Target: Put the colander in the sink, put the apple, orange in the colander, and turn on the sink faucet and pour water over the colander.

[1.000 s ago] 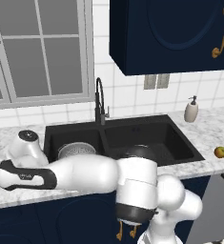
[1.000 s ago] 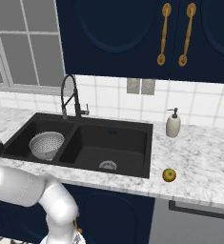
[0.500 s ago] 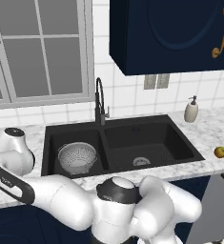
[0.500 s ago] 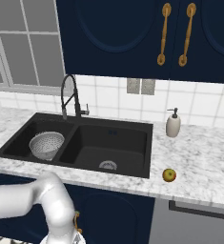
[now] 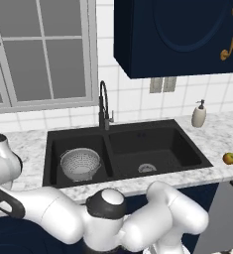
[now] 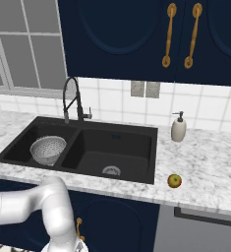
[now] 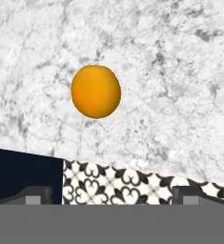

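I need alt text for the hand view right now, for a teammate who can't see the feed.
A bright orange sits on a grey-white marble counter, above the open end effector, whose two dark fingertips stand wide apart at the bottom. Below the counter edge show a dark blue cabinet front and patterned black-and-white floor tiles.

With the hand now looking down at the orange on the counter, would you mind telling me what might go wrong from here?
1. The orange is round and lies loose on the marble counter; the open fingers could nudge it so it rolls.
2. It sits not far from the counter edge, with patterned floor below, so it might drop.
3. The apple lies on the counter across the sink from the colander, a long carry.
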Motion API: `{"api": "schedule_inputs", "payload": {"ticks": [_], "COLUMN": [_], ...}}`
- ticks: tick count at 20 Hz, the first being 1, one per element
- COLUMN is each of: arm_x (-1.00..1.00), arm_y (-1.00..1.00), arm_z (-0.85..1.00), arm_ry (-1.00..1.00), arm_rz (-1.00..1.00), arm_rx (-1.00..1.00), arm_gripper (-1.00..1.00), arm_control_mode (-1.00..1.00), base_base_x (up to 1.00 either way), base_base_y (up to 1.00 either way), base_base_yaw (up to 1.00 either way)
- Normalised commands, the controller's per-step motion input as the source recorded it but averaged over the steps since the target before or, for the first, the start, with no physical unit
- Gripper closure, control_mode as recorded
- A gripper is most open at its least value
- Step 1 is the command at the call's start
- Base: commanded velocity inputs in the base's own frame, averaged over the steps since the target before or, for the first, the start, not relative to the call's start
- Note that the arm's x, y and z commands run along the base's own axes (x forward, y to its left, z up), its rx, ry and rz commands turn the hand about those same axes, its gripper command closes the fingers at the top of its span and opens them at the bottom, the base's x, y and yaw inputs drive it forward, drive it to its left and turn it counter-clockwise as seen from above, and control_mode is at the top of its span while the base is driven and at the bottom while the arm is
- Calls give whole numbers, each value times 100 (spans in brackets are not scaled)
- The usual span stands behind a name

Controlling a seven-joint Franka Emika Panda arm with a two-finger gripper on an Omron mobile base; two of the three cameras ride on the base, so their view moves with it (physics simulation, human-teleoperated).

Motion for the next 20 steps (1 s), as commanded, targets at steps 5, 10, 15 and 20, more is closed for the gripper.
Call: {"api": "schedule_inputs", "payload": {"ticks": [5, 10, 15, 20], "arm_x": [2, 16, 18, 16], "arm_y": [18, 14, 0, 11], "arm_z": [-16, -22, -18, -20], "arm_ry": [0, 0, 0, 0], "arm_rz": [0, 0, 0, 0], "arm_rx": [-2, 0, 0, 0], "arm_gripper": [-100, -100, -100, -100], "arm_control_mode": [-100, -100, -100, -100], "base_base_x": [0, 0, 0, 0], "base_base_y": [0, 0, 0, 0], "base_base_yaw": [0, 0, 0, 0]}}
